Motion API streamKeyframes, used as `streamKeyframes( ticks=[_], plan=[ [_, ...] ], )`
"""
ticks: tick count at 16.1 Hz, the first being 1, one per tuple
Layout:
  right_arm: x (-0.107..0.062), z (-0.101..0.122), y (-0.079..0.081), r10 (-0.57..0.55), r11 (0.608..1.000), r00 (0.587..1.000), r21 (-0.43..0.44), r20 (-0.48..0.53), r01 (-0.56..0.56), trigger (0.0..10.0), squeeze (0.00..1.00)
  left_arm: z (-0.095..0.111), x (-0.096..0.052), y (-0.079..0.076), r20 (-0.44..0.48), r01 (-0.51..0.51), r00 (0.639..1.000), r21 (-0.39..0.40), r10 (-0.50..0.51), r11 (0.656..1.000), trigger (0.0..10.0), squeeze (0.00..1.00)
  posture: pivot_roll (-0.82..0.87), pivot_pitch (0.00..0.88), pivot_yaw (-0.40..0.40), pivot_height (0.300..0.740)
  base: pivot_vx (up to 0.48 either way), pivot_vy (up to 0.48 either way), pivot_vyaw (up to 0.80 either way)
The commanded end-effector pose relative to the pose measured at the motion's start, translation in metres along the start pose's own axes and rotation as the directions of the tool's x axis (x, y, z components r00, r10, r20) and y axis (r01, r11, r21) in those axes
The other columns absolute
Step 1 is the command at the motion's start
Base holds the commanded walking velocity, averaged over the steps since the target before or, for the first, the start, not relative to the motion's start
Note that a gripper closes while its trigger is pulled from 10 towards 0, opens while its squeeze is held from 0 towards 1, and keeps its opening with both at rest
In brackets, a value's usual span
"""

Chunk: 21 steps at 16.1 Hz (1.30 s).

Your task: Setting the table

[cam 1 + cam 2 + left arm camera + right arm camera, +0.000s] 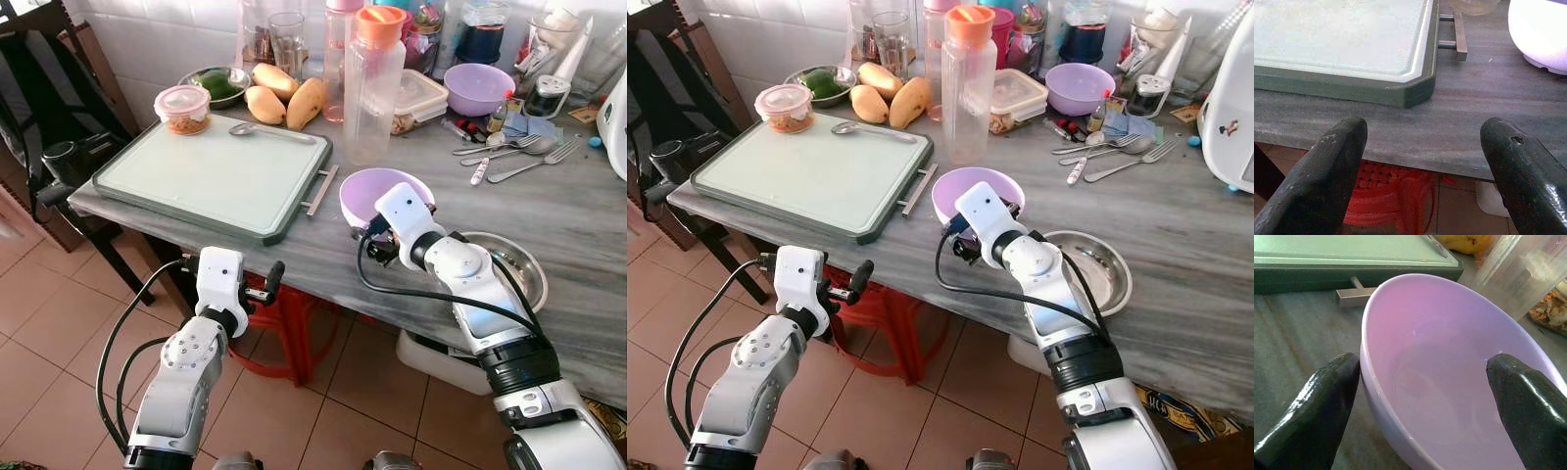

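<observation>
Now right pincer [1420,382] straddling bowl [1449,382] rim (spread)

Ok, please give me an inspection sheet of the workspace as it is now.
Surface: grey table, crowded at the back.
Job's things: purple bowl near the edge; steel bowl beside it; green tray holding a spoon.
Clutter: mangoes, bottles, cutlery, food containers.
Grippers: right gripper open, one finger outside the bowl's rim, one inside; left gripper open, low before the table edge.
Cables: black leads along both arms.
Surroundings: tiled floor, red stool under the table.
</observation>
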State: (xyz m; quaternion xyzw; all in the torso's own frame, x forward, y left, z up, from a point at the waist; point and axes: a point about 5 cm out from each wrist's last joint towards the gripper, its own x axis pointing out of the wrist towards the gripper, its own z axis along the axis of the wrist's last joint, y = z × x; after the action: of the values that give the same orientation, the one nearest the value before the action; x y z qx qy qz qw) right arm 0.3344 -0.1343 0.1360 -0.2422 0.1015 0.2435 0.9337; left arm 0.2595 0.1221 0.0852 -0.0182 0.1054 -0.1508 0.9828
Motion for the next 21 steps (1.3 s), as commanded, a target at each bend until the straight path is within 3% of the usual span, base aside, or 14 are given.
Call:
streamKeyframes(
  ticks=[1, 9, 13, 15, 21],
  plan=[
    [-0.002, 0.009, -0.004, -0.018, 1.0, 0.999, -0.008, 0.029, 0.018, 10.0, 1.0, -0.002, 0.0, 0.002, -0.017, 0.001, 1.0, 0.008, -0.001, 1.0, 10.0, 0.0, -0.03, 0.02, 0.06, 0.74, 0.0, 0.0, 0.0],
    [-0.003, 0.016, -0.007, -0.056, 0.998, 0.997, -0.006, 0.052, 0.056, 10.0, 1.0, -0.002, 0.001, 0.001, -0.022, 0.001, 1.0, 0.011, -0.001, 1.0, 10.0, 0.0, -0.03, 0.013, 0.056, 0.74, 0.0, 0.0, 0.0],
    [-0.006, 0.005, 0.013, 0.06, 0.998, 0.998, -0.013, 0.006, -0.06, 10.0, 1.0, -0.004, 0.001, 0.001, -0.029, 0.006, 1.0, 0.016, -0.005, 1.0, 10.0, 0.0, -0.03, 0.009, 0.057, 0.74, 0.0, 0.0, 0.0],
    [-0.008, 0.005, 0.013, 0.054, 0.998, 0.999, -0.011, 0.005, -0.054, 10.0, 1.0, -0.004, 0.001, 0.001, -0.034, 0.008, 0.999, 0.016, -0.007, 1.0, 10.0, 0.0, -0.03, 0.009, 0.058, 0.74, 0.0, 0.0, 0.0],
    [-0.016, 0.022, 0.013, 0.01, 1.0, 0.998, -0.003, 0.069, -0.01, 10.0, 1.0, -0.005, 0.0, 0.001, -0.038, 0.01, 0.999, 0.012, -0.01, 1.0, 10.0, 0.0, -0.03, 0.015, 0.06, 0.74, 0.0, 0.0, 0.0]
  ],
)
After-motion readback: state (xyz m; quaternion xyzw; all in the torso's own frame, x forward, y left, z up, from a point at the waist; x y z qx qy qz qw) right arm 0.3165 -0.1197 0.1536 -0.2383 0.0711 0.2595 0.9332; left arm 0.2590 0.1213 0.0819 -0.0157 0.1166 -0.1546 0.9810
